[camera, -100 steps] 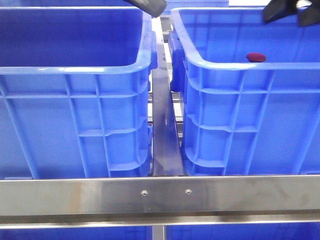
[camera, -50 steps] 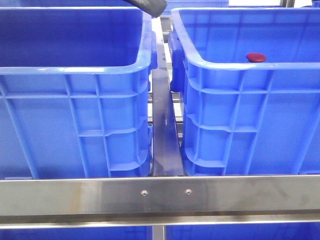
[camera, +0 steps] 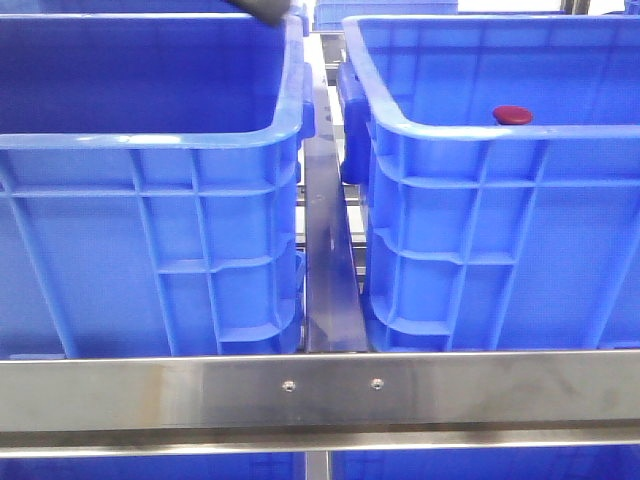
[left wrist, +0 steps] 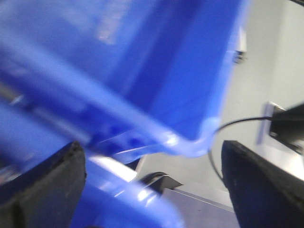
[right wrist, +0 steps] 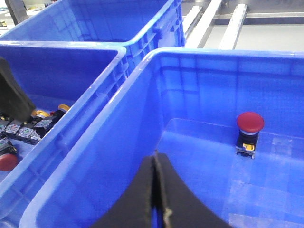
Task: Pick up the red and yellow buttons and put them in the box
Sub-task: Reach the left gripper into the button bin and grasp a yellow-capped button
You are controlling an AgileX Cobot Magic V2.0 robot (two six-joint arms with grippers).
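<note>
Front view: two blue crates side by side on a steel frame (camera: 320,390), with a metal rail (camera: 328,250) running between them. Right-hand crate (camera: 480,250) holds a red button (camera: 512,115), seen just above its near rim. Left-hand crate (camera: 150,240): contents hidden from this angle. A dark piece of the left arm (camera: 265,10) shows at the top edge, over that crate's far right corner.

Right wrist view: red button (right wrist: 250,122) is a mushroom-head cap on a small black-and-yellow switch body, standing upright on the floor of the right-hand crate (right wrist: 118,156), near the far wall. Right hand (right wrist: 154,190) sits above the near part of this crate, fingertips pressed together, nothing between them. The neighbouring crate (right wrist: 71,57) holds a cluster of switch parts (right wrist: 28,128), a loose red cap (right wrist: 7,161) and yellow caps (right wrist: 61,108) among them.

Left wrist view: heavily blurred. Left hand (left wrist: 152,185) spread wide, both pads (left wrist: 42,185) well apart, nothing held. A blue crate rim (left wrist: 180,142) lies beyond them.
</note>
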